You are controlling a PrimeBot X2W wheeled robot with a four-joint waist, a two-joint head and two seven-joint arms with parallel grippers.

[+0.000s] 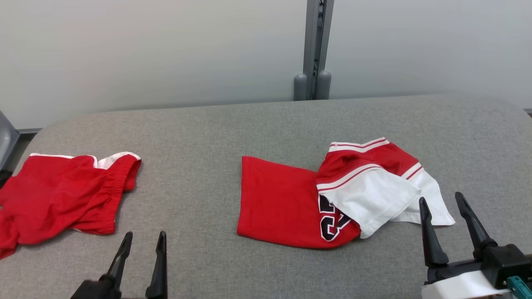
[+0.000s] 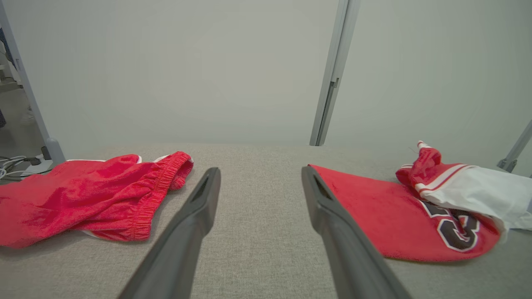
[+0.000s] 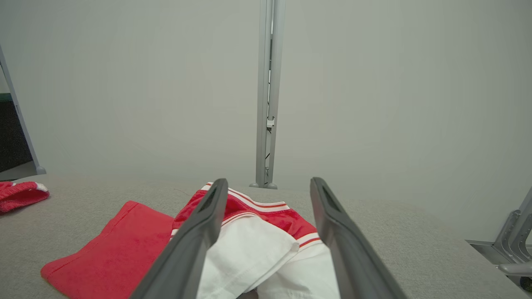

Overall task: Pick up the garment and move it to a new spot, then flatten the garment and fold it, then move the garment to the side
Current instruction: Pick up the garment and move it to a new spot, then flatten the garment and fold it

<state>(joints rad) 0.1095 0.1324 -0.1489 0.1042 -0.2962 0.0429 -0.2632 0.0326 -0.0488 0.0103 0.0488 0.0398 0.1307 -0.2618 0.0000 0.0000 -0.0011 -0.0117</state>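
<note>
Grippers both are held well up at the near side of the grey fabric table [image 1: 199, 137], fingers pointing away from the robot and angled up a bit. Left gripper [image 1: 145, 235] is spread apart with nothing in it, moving over bare table between the two garments. Right gripper [image 1: 440, 197] is spread wide too, also empty, right at the white end of the red and white jersey [image 1: 282, 203], which lies rumpled right of centre. Red shorts [image 1: 62, 195] are bunched at the far left.
</note>
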